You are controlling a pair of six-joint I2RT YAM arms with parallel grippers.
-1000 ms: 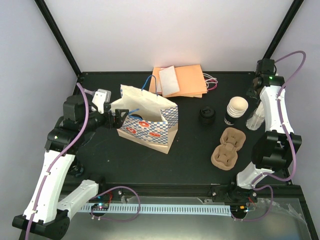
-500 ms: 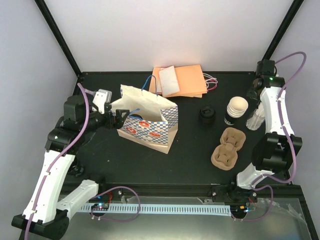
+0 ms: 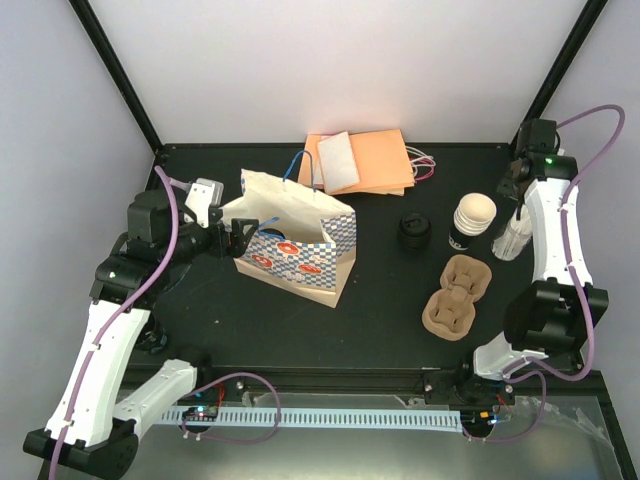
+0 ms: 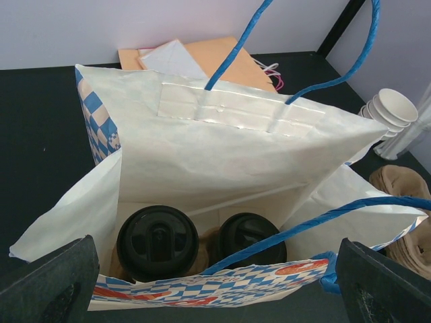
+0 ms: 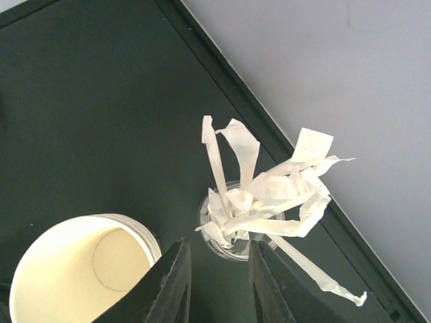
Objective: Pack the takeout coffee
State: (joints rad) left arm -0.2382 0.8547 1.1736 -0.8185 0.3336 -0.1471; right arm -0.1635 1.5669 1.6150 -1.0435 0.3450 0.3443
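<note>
A white paper bag with blue check print (image 3: 295,240) stands open at the left of the table. In the left wrist view, two takeout coffees with black lids (image 4: 157,242) (image 4: 250,241) stand side by side on its floor. A stack of black lids (image 3: 412,232) stands on the table right of the bag. My left gripper (image 3: 232,236) is at the bag's left end, wide open (image 4: 215,299), one finger (image 4: 50,282) on each side of the view. My right gripper (image 3: 515,185) hovers open and empty (image 5: 219,282) over a clear glass of paper-wrapped straws (image 5: 249,222).
A stack of nested cream cups (image 3: 472,220) stands beside the straw glass (image 3: 510,240). A brown pulp cup carrier (image 3: 458,297) lies in front of them. Orange paper bags with a white napkin (image 3: 360,162) lie at the back. The bag's blue handles (image 4: 296,94) stick up.
My right wrist has shifted slightly right and up, above the straw glass. The left arm and the bag have not moved.
</note>
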